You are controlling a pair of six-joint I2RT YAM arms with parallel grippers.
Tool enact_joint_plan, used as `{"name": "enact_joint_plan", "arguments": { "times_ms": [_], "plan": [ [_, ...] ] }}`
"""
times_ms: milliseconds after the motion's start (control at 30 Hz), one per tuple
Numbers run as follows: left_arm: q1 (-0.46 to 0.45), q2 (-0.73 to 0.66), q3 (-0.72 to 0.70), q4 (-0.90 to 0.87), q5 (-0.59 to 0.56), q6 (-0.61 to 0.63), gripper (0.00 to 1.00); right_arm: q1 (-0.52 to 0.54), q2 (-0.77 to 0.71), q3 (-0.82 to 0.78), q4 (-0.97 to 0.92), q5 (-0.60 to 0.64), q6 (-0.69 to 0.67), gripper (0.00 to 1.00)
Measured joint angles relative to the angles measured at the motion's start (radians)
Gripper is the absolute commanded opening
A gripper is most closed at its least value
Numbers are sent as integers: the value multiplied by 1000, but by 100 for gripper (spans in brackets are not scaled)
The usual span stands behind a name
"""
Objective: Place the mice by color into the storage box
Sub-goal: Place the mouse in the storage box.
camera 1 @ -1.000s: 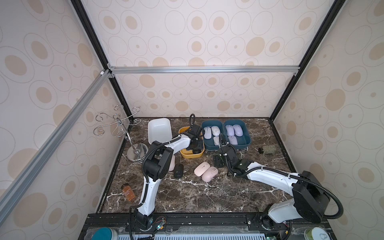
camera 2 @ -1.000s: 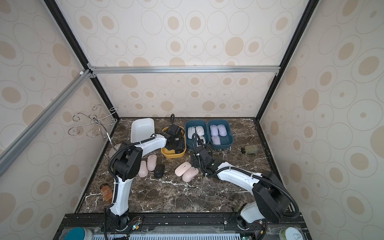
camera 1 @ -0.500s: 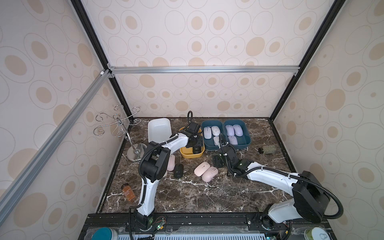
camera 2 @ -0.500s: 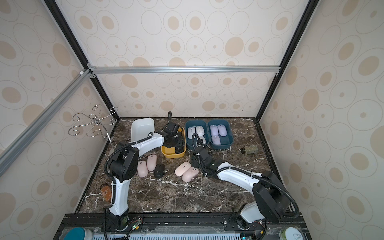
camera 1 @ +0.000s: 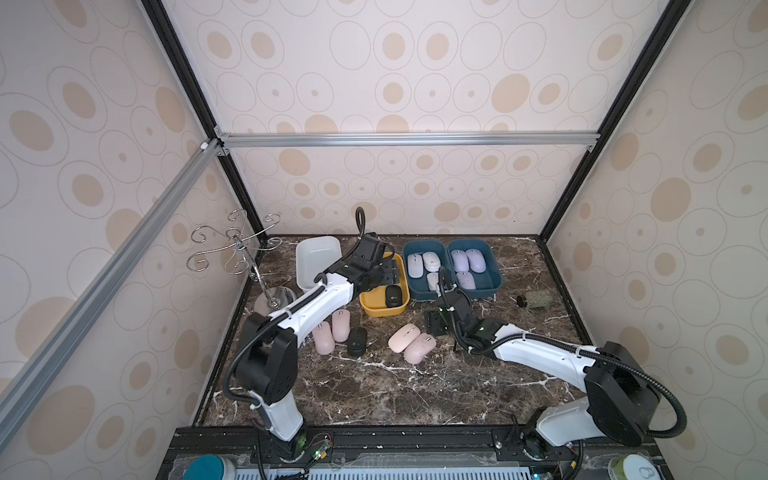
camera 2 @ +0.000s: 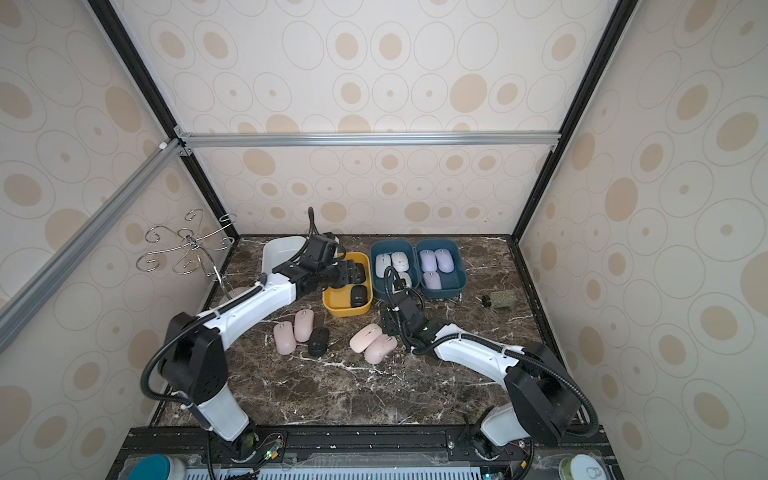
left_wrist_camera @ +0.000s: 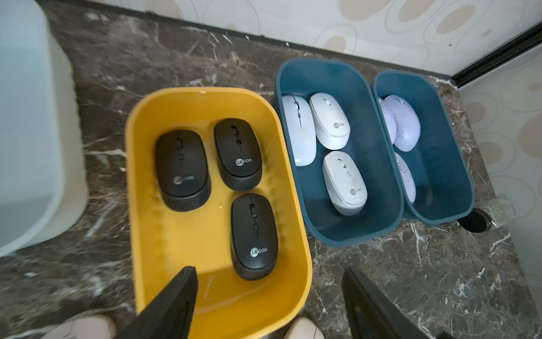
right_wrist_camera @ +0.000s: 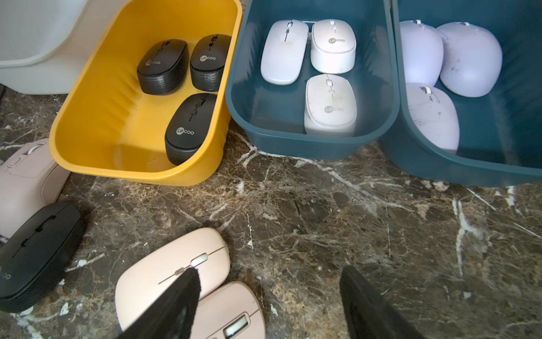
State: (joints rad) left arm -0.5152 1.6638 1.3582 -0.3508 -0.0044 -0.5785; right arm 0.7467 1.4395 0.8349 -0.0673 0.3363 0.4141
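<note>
Marbled tabletop (camera 1: 374,386) carries four bins along its far edge, one per colour. Three black mice (left_wrist_camera: 181,168) lie in the yellow bin (left_wrist_camera: 132,176), three white mice (left_wrist_camera: 330,124) in the left teal bin (camera 1: 415,293) and three lavender mice (right_wrist_camera: 469,58) in the right teal bin (camera 1: 494,274). The white bin (camera 1: 318,249) holds nothing visible and is likely meant for pink. Four pink mice (camera 1: 340,324) and one black mouse (camera 1: 357,340) lie loose, nearer. The left gripper (left_wrist_camera: 268,273) hovers over the yellow bin, jaws apart and empty. The right gripper (right_wrist_camera: 269,276), jaws likewise apart, hangs above the pink pair (right_wrist_camera: 152,273) on the right.

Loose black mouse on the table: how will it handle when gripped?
Black mouse looks rigid; ribbed sides probably grip well. Smooth domed top may slip. Lies flat, so a push likely slides it, not rolls.
</note>
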Motion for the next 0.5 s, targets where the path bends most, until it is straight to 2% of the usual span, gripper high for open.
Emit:
{"name": "enact_joint_plan", "arguments": {
  "times_ms": [167,333,500],
  "plan": [
    [0,-167,-186,-18,-30,4,83,0,0,0,2,0,0,78],
    [0,-235,-401,-92,-19,3,85,0,0,0,2,0,0,81],
    [-8,-293,-556,-154,-1,-3,85,3,0,0,6,0,-4,83]
  ]
}}
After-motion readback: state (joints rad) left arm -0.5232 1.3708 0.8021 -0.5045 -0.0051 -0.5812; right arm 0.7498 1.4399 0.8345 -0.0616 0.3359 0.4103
